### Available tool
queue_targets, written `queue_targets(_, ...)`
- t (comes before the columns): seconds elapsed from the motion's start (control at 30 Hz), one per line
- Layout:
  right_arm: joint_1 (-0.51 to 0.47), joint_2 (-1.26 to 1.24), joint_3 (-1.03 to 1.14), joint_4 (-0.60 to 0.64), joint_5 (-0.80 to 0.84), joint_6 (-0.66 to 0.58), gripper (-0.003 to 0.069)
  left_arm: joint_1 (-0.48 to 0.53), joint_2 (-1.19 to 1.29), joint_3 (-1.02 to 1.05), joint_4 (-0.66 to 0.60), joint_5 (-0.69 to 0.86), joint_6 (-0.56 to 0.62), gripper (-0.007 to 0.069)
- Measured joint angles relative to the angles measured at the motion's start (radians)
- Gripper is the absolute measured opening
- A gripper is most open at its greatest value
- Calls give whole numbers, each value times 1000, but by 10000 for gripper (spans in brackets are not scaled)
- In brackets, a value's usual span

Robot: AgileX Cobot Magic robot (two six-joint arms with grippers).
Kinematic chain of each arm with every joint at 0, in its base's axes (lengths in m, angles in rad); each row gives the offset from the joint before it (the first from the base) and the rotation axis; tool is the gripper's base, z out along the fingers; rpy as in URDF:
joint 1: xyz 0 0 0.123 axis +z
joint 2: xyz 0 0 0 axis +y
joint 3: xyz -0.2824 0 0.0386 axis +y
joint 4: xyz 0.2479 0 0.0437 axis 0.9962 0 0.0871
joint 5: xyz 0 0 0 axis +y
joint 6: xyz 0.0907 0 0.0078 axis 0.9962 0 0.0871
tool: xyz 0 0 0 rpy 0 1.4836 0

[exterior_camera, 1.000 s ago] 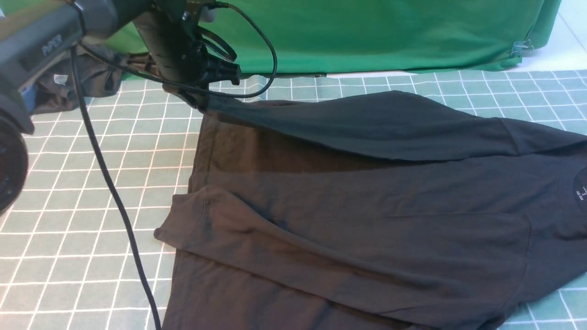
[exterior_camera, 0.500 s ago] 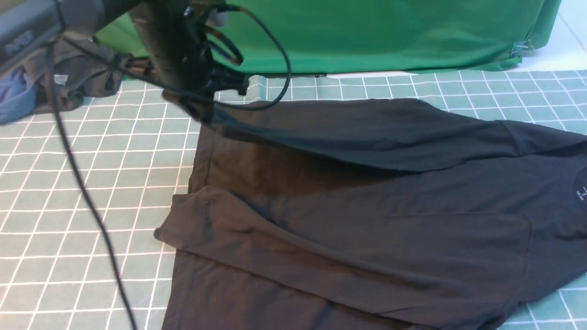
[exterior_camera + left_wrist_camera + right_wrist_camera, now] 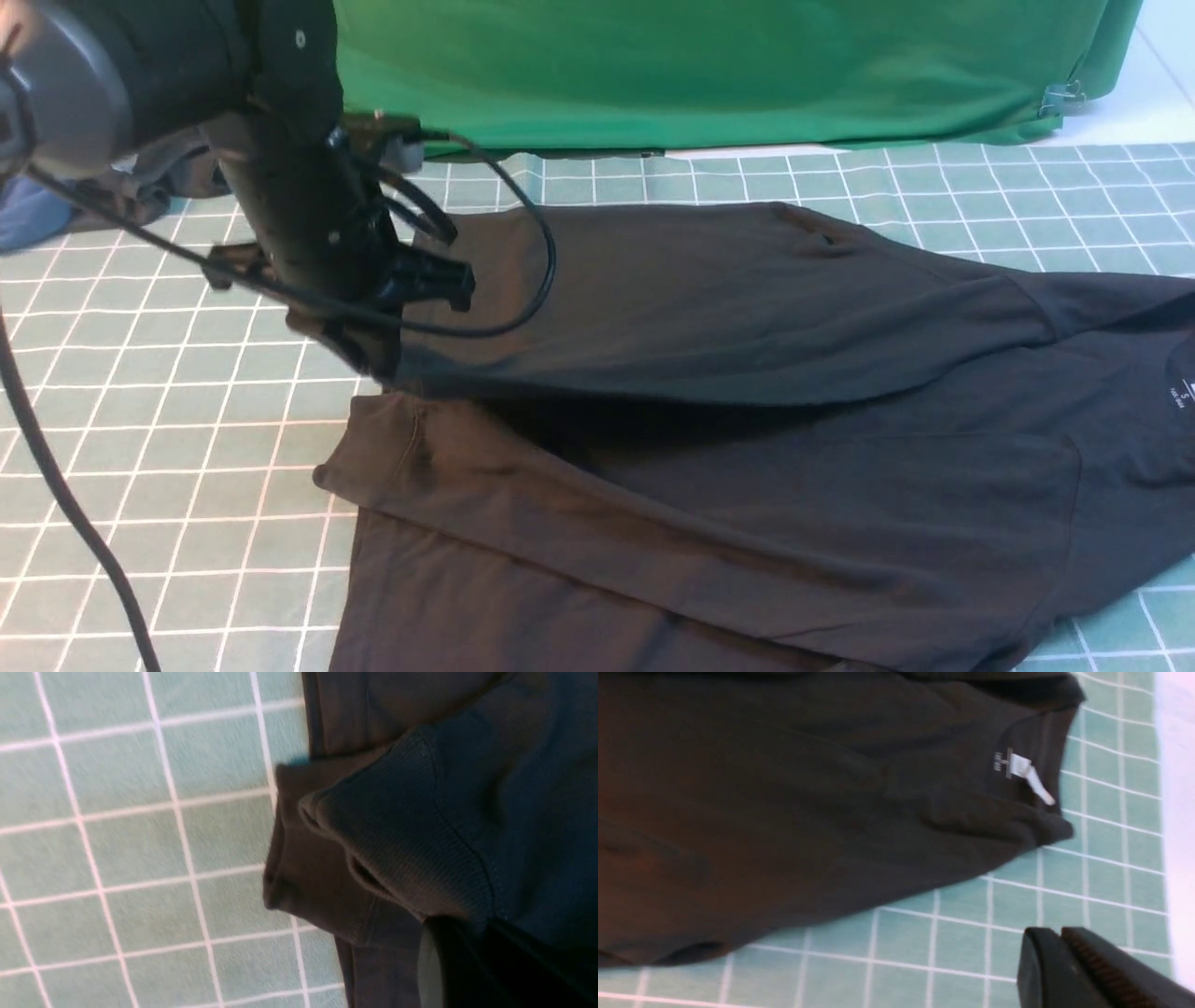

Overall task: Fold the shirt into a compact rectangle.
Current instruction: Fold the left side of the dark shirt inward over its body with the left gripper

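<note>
- The shirt (image 3: 747, 485) is black and long-sleeved. It lies spread across the green checked table (image 3: 187, 448) with its neck to the right.
- Small white print sits inside the neck, and a white label hangs beside it.
- The near part lies folded over the body.
- The far side is held up off the body, casting a shadow under it. Its sleeve cuff is pinched in the left tool (image 3: 376, 359).
</note>
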Motion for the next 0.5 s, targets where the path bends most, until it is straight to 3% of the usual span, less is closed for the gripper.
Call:
queue_targets(0.27, 0, 0, 0, 52, -41, -15, 40, 0, 0, 28, -34, 4, -1, 41)
queue_targets(0.4, 0, 0, 0, 57, -47, -17, 40, 0, 0, 28, -48, 5, -2, 85)
queue_targets(0.5, 0, 0, 0, 58, -62, -17, 40, 0, 0, 28, -47, 6, -2, 209)
